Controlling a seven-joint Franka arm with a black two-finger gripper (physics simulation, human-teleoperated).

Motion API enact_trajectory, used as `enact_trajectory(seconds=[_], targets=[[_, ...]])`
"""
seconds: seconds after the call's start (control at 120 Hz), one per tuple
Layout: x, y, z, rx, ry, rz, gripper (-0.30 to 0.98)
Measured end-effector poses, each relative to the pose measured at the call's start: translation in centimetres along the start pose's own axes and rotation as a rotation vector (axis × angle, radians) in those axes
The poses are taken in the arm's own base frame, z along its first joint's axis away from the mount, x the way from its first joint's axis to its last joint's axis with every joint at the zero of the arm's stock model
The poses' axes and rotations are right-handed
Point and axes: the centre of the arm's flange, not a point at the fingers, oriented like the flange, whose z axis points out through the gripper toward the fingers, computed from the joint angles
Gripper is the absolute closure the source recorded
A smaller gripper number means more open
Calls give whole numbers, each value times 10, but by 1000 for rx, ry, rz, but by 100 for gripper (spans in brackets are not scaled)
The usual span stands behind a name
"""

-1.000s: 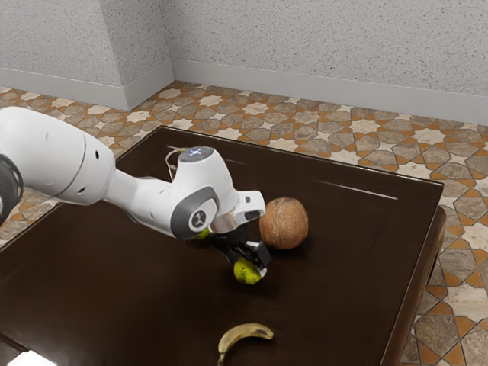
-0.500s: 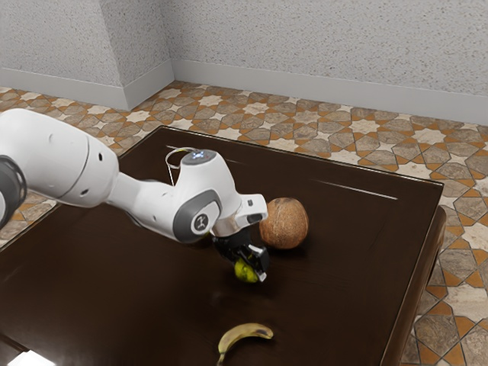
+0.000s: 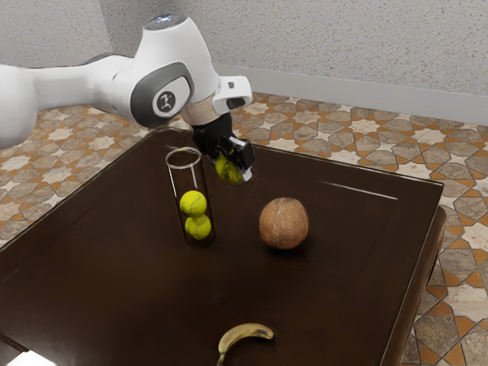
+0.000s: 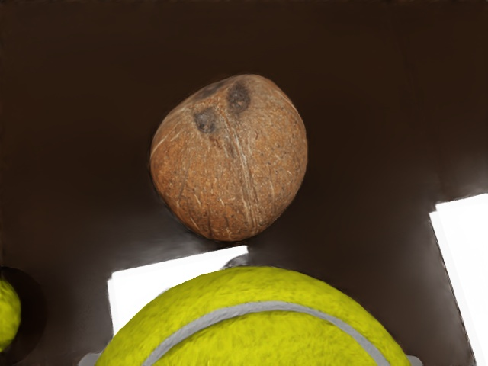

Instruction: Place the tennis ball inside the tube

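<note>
While black two-finger gripper (image 3: 233, 162) grips fuzzy yellow-green tennis ball (image 3: 227, 170) aloft, clear upright tube (image 3: 184, 167) (two balls (image 3: 194, 203) inside) stands toward exterior view's left; carry that way likely next.

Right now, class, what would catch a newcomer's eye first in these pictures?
Most likely the bright tennis ball held in the black gripper, raised above the dark table. Next, two more yellow balls stacked inside the clear, upright tube, then the brown coconut beyond it towards the exterior view's right.
</note>
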Motion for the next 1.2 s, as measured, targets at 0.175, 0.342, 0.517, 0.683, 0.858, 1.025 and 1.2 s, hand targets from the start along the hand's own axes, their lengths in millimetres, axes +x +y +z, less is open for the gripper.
enact_trajectory(seconds=[0.175,0.342,0.517,0.683,0.858,1.025,1.2], targets=[[9,-81,-17,78,-67,-81,32],[17,-108,-10,109,-116,-87,32],[28,-132,-5,117,-128,-103,32],[39,-151,3,114,-134,-117,32],[40,-167,9,113,-141,-132,32],[46,-170,14,106,-142,-128,24],[42,-168,8,104,-140,-124,10]])
